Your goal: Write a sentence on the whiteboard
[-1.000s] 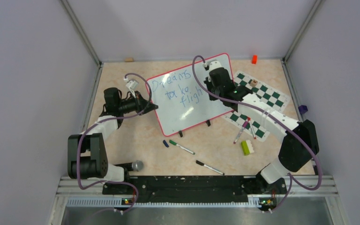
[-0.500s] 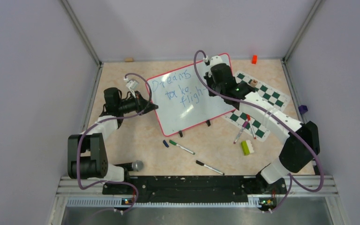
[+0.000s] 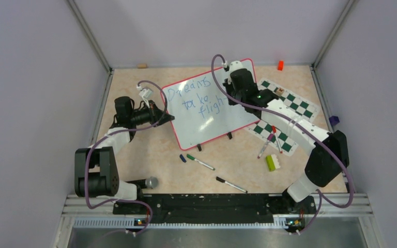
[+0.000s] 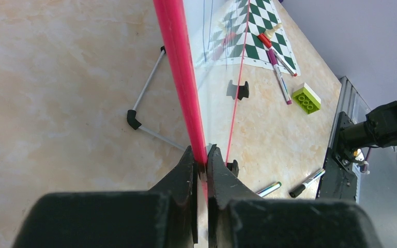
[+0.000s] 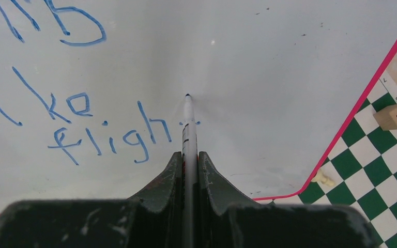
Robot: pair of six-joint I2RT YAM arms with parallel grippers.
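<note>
Marbled tan bench (image 3: 150, 150) carried everything. The whiteboard (image 3: 199, 132), red-framed, stood propped on black feet near mid-bench, its right side beside the checkered chess mat (image 3: 295, 106). The left hand (image 4: 200, 161) was clenched on the board's red frame (image 4: 178, 62) at the left edge, one jaw on either side. The right hand (image 5: 188, 155) gripped a slim marker (image 5: 187, 126), jaws tight on the barrel, tip at the board just past the last letter; contact uncertain. The sentence (image 3: 196, 99), in blue, ran in three slanted lines across the board's far-left part: "Dreams", "take", "fligh". A green-capped marker (image 3: 200, 162) lay on the near bench. A green-and-white brick (image 3: 273, 162) lay near the mat.
</note>
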